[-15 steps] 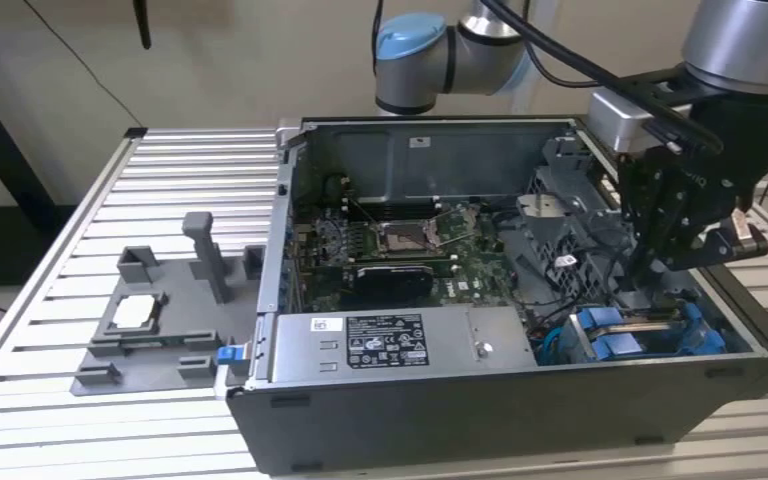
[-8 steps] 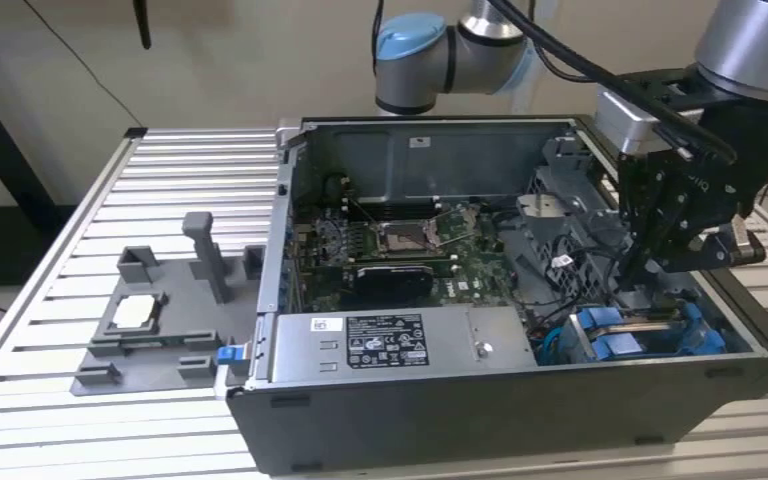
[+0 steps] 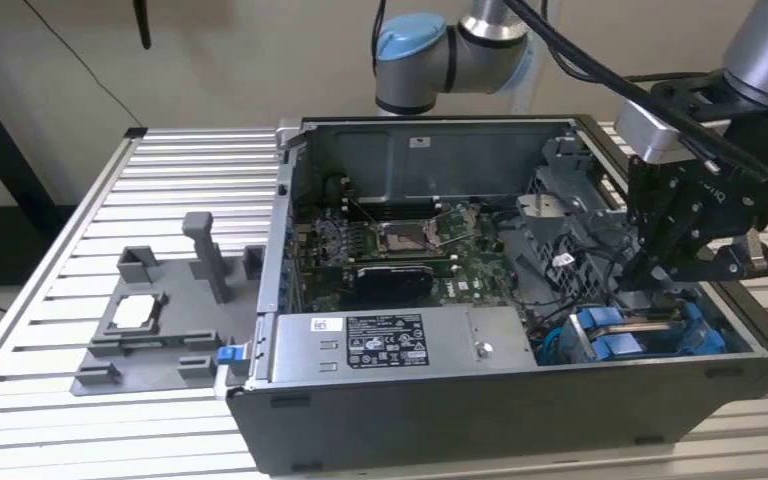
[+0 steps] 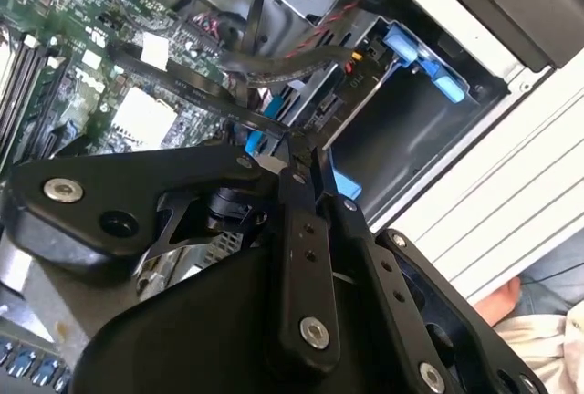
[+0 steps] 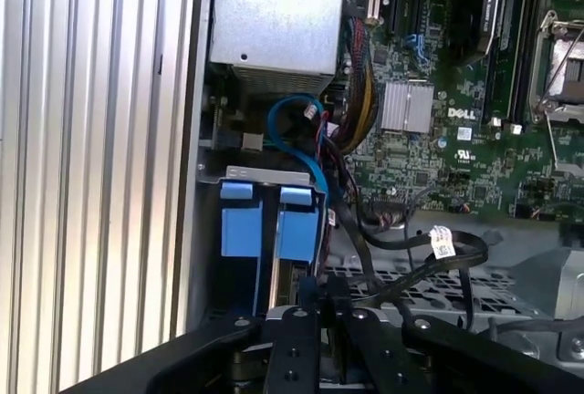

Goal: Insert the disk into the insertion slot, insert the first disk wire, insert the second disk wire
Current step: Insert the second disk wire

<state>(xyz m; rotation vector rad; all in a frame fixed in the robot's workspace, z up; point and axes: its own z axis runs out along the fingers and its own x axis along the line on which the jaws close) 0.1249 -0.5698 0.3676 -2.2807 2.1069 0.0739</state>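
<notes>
My gripper [image 3: 647, 283] hangs inside the open computer case at the exterior view's right, just above the insertion slot [image 3: 640, 335] with its blue tabs. Its fingers [image 4: 302, 164] are pressed together on the end of a black disk wire [image 4: 196, 91] that runs back over the motherboard. In the first wrist view the same wire [image 5: 415, 271], carrying a white tag, loops toward the fingertips [image 5: 319, 295]. Beside them stand the slot's two blue tabs [image 5: 299, 230]. A thin brownish edge between the tabs [image 3: 652, 320] looks like the disk seated in the slot, most of it hidden.
The grey power-supply box [image 3: 398, 340] fills the case's front. The motherboard with its processor socket [image 3: 404, 235] lies behind it. A blue cable [image 5: 294, 116] arcs near the slot. A grey fixture [image 3: 157, 320] stands on the slatted table [image 3: 91, 230] at the exterior view's left.
</notes>
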